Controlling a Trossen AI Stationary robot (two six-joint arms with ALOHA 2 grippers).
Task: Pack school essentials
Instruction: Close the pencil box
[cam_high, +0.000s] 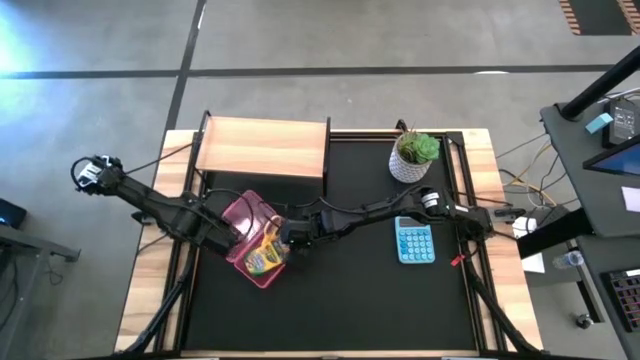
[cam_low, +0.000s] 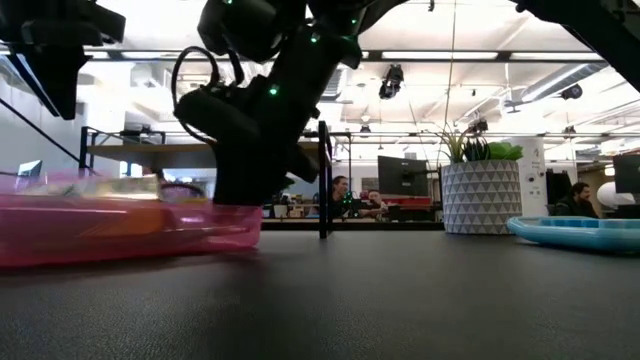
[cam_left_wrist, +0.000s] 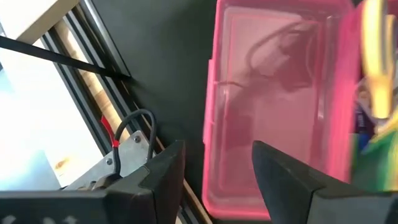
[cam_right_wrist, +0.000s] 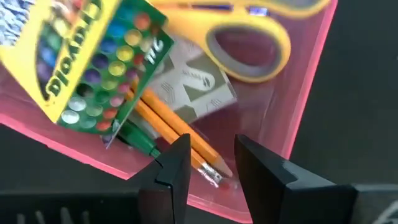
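Note:
An open pink transparent pencil case (cam_high: 255, 240) lies on the black mat. Its base holds the yellow-green crayon box (cam_right_wrist: 87, 59), yellow-handled scissors (cam_right_wrist: 249, 37), orange pencils (cam_right_wrist: 180, 140), a green pencil (cam_right_wrist: 137, 138) and a small white patterned square (cam_right_wrist: 196, 87). My right gripper (cam_right_wrist: 214, 165) hovers open over the base's near wall, and the pencils' ends (cam_right_wrist: 211, 173) lie between its fingers. My left gripper (cam_left_wrist: 214, 171) is open at the empty lid half (cam_left_wrist: 273, 106), with one finger on either side of the lid's side wall (cam_left_wrist: 208, 155).
A potted green plant (cam_high: 413, 155) stands at the mat's far right. A blue calculator (cam_high: 414, 240) lies right of the case. A wooden shelf (cam_high: 263, 147) stands along the far edge. Bare mat lies toward the near edge.

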